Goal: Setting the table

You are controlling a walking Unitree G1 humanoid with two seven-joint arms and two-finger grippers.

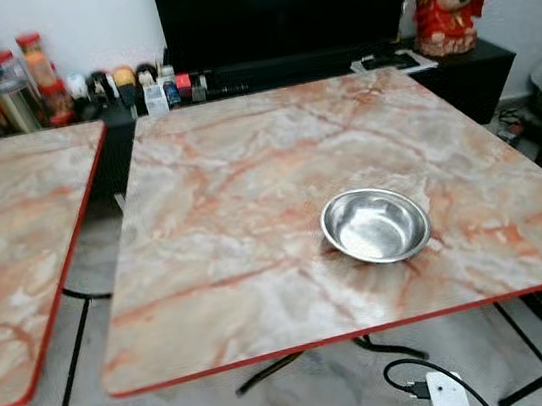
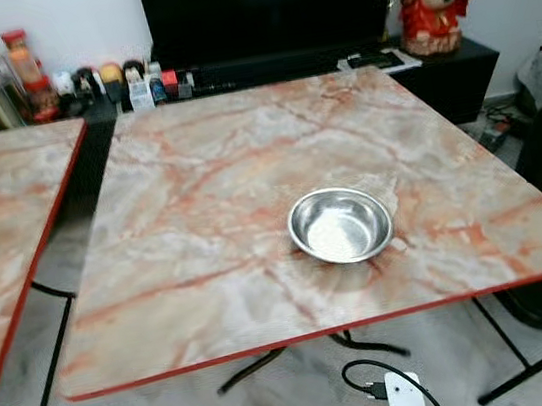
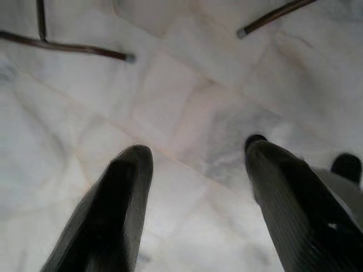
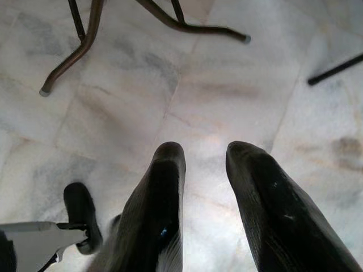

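Both arms move over the floor, the left gripper point(image 3: 195, 187) spread wide and the right gripper point(image 4: 205, 170) narrowly parted, both empty, while the steel bowl point(image 1: 375, 225) sits on the marble table point(image 1: 230, 199) near its front edge, probably light, rigid and slippery, best pinched at its rim.

Head stereo pair overlooks table point(image 1: 253, 216); wrist cameras face floor point(image 3: 187, 113), close.
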